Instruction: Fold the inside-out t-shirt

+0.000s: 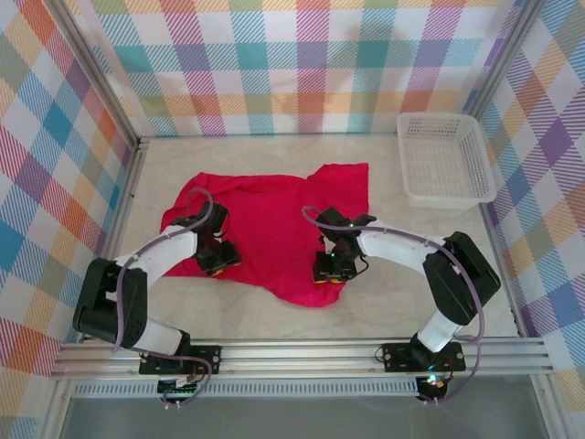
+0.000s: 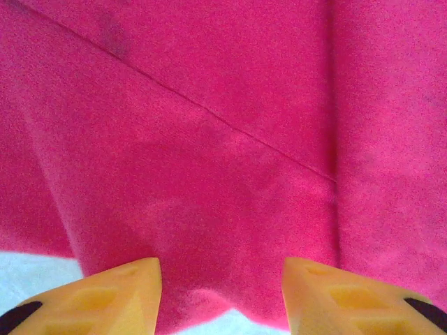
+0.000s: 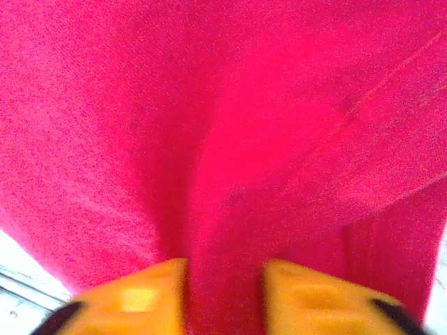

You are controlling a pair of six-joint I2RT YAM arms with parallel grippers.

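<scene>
Red inside-out t-shirt (image 1: 274, 215) lies spread on the desk (image 1: 384, 302), no fold made yet. The left end effector (image 2: 220, 269) straddles its hem, jaws apart; the right end effector (image 3: 223, 269) is closing on a ridge of cloth.

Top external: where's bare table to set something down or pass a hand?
Free: strip between t-shirt and back wall; gap between t-shirt and basket; near edge between left base and right base. Crowded: t-shirt's near hem, under the left fingers and right fingers.

A white basket (image 1: 434, 116), seemingly plastic mesh, is sitting upright at the far right corner of the pale desk (image 1: 274, 151). Plaid walls (image 1: 302, 64) are enclosing the desk, and a metal rail (image 1: 302, 355) is running along its near edge.
</scene>
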